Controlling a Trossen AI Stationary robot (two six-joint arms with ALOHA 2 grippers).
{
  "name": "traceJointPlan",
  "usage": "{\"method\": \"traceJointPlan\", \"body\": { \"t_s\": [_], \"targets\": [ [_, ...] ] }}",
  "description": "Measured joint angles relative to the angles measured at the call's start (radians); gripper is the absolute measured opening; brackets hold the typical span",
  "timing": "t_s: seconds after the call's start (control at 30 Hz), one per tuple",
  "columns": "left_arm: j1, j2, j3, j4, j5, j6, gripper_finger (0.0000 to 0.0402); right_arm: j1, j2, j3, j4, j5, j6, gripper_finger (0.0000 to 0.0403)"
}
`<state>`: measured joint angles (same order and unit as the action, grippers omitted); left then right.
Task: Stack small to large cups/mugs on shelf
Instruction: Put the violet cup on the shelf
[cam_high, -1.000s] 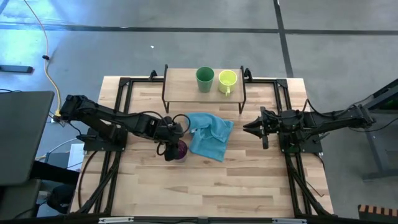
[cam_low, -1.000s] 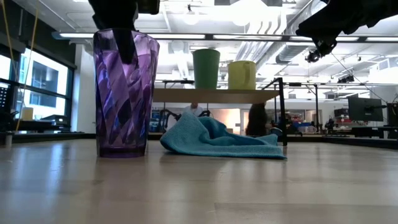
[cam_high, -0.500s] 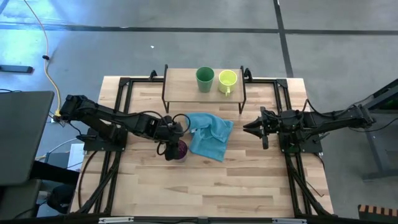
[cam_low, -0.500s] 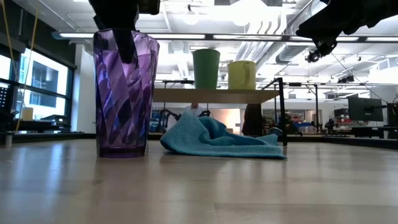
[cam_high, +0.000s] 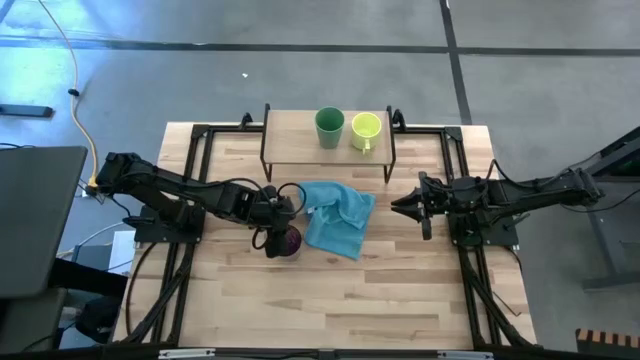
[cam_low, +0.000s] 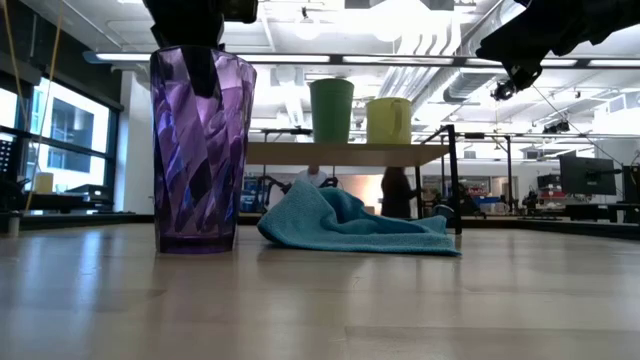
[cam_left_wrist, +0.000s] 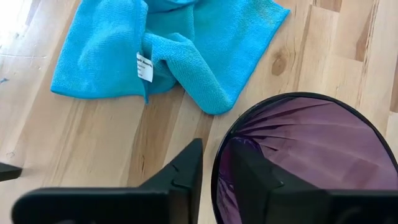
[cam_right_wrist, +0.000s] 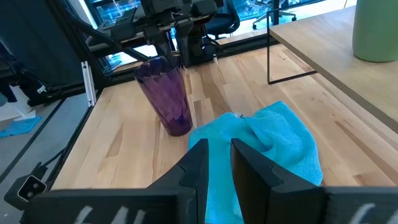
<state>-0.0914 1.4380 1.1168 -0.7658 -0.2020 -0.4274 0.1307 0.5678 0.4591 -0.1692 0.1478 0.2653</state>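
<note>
Purple tumbler is standing upright on the bench, and we are seeing the left tool straddling its rim, one finger inside and one outside, closing on the wall. Just beside it a blue cloth is lying crumpled. Behind, the green cup and yellow-green mug are sitting side by side on the shelf. Right of the cloth, the right tool is hovering clear of the bench, fingers narrow and holding nothing.

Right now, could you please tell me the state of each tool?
Left tool: closing on the rim of the translucent purple tumbler.
Right tool: nearly shut, holding nothing.
</note>
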Motion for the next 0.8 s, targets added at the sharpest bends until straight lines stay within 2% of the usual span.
{"method": "traceJointPlan", "body": {
  "t_s": [0.3, 0.63, 0.8],
  "targets": [
    [0.000, 0.000, 0.000, 0.001, 0.000, 0.000, 0.0046, 0.000, 0.000, 0.000, 0.000, 0.000, 0.000, 0.0057],
    [0.000, -0.001, 0.000, 0.004, 0.000, -0.003, 0.0006, 0.000, 0.000, 0.000, -0.005, 0.000, 0.000, 0.0057],
    [0.000, -0.001, 0.000, 0.003, 0.000, -0.002, 0.0011, 0.000, 0.000, 0.000, -0.007, -0.001, 0.000, 0.0057]
  ]
}}
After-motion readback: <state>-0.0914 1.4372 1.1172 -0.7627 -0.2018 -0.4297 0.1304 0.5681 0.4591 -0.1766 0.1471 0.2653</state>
